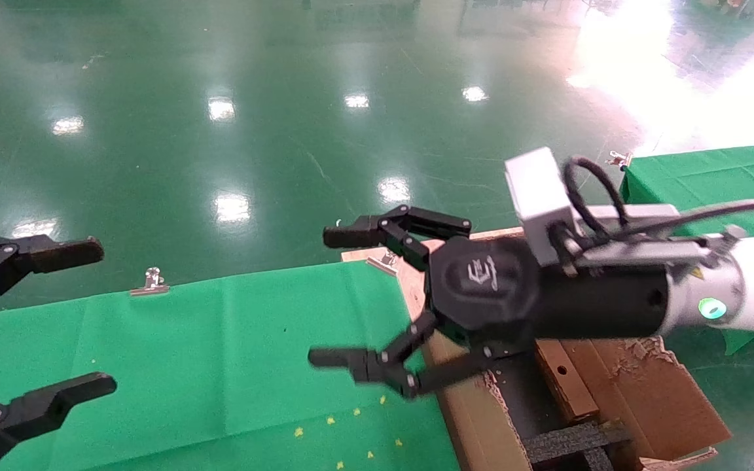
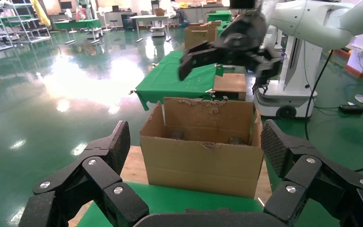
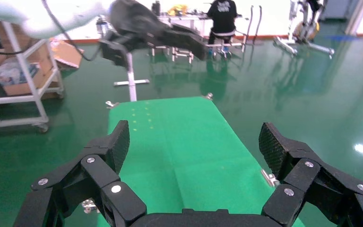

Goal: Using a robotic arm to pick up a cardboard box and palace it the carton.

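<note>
Right black two-finger gripper [image 1: 351, 297] on your white arm: fingers spread, empty | small flat brown cardboard box [image 1: 565, 379] lies behind and below it, already inside the large ragged-flapped brown carton [image 1: 645, 386] | risk: retracting low could snag a flap | left gripper [image 1: 36, 320] idle, fingers apart.

The wide green cloth-covered table [image 1: 187, 353] lies bare and open between the 2 grippers. At its right edge the large brown corrugated carton [image 1: 482, 418] stands with ragged upright flaps, black foam blocks [image 1: 567, 441] and a small flat brown cardboard box [image 1: 563, 379] filling part of its open inside.
</note>
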`<move>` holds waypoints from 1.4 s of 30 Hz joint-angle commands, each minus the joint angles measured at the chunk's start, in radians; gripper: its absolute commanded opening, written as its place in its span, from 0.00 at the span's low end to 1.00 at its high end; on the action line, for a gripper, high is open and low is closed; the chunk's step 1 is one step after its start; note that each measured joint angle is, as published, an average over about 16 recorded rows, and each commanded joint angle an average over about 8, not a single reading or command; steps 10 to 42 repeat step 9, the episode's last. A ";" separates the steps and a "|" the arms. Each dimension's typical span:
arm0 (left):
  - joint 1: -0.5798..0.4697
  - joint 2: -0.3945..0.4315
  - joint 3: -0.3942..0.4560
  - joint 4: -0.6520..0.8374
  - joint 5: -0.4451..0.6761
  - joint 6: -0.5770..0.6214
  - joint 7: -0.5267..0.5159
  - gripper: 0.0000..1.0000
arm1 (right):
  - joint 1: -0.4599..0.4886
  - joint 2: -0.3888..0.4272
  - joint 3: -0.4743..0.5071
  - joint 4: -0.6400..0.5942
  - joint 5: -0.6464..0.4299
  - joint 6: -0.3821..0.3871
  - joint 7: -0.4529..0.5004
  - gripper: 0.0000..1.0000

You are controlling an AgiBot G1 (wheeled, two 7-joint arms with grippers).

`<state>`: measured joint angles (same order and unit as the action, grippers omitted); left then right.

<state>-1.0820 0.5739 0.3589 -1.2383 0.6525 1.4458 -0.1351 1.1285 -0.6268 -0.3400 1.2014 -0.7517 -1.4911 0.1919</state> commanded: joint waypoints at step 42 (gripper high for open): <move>0.000 0.000 0.000 0.000 -0.001 0.000 0.000 1.00 | -0.084 0.024 0.094 0.131 0.035 -0.009 -0.006 1.00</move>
